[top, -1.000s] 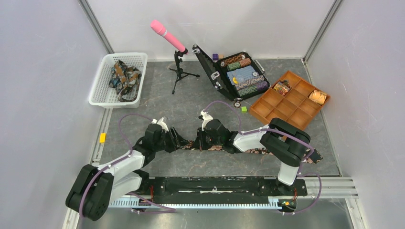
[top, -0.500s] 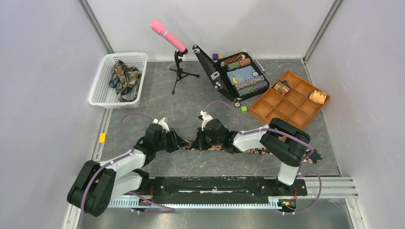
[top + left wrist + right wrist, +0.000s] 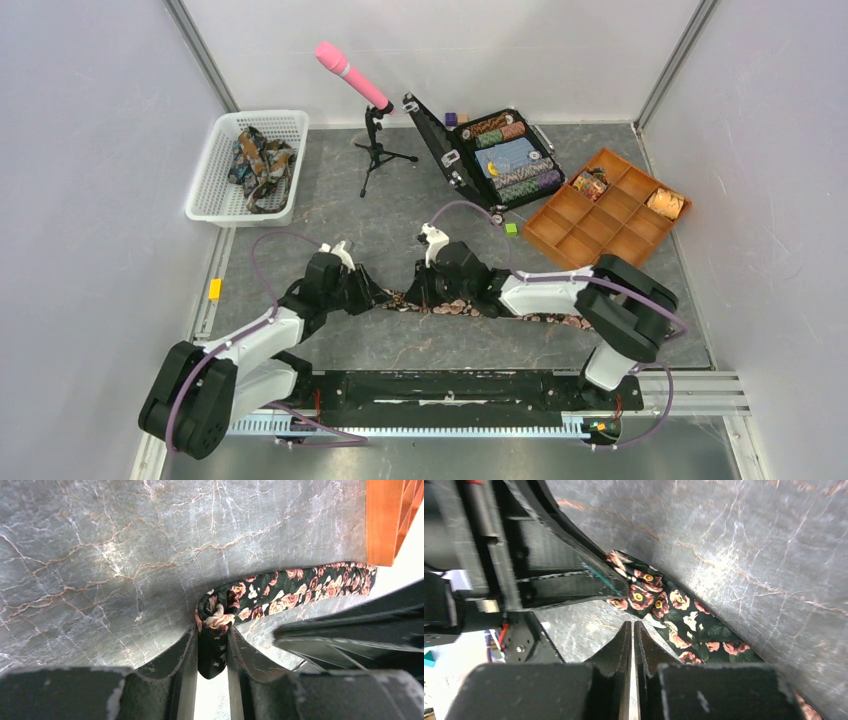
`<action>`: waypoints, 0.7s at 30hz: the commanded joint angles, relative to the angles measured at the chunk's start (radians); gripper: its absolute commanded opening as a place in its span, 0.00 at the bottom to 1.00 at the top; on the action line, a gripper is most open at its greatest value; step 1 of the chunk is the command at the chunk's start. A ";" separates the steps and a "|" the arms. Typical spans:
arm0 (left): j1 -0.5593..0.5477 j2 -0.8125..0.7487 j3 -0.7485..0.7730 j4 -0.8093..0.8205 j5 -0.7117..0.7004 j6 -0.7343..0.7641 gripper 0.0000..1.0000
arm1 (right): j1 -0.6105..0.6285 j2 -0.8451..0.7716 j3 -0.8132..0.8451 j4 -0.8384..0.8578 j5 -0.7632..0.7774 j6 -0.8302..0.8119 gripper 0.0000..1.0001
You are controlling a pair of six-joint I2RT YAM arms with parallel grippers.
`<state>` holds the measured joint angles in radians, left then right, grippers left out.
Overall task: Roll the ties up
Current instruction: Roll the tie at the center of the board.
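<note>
My left gripper (image 3: 211, 636): fingers pinching the folded end of the floral tie (image 3: 280, 591) — narrower than a second ago.
My right gripper (image 3: 632, 626): fingers almost pressed together, nothing between them; tips just beside the tie.
My right arm: elbow swung further right since the earlier frame.
Floral tie: flat strip on the marbled table (image 3: 400, 210), passing under my right forearm.
Other ties (image 3: 258, 160): heaped in the white basket (image 3: 207, 180) — far left.

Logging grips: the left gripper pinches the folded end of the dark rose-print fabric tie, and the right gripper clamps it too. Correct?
No. The left gripper does pinch the dark rose-print fabric tie, but the right wrist view shows the right gripper nearly shut on nothing, beside the tie.
</note>
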<state>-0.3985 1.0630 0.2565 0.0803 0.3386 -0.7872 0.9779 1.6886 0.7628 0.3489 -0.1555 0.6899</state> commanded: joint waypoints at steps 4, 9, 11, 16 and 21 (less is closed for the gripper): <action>-0.004 -0.028 0.137 -0.212 -0.100 0.113 0.28 | -0.039 -0.173 -0.033 -0.063 0.060 -0.068 0.10; -0.018 -0.027 0.238 -0.363 -0.214 0.172 0.29 | -0.057 -0.269 -0.067 -0.120 0.108 -0.093 0.10; -0.023 -0.012 0.270 -0.404 -0.245 0.186 0.29 | -0.062 -0.304 -0.071 -0.151 0.129 -0.109 0.10; -0.072 0.039 0.348 -0.475 -0.325 0.206 0.28 | -0.077 -0.388 -0.071 -0.230 0.195 -0.142 0.10; -0.146 0.110 0.434 -0.558 -0.433 0.234 0.28 | -0.094 -0.459 -0.087 -0.273 0.226 -0.153 0.10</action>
<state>-0.4934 1.1278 0.6033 -0.3840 0.0299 -0.6212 0.8982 1.2942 0.6930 0.1204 0.0124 0.5678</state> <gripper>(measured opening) 0.288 0.102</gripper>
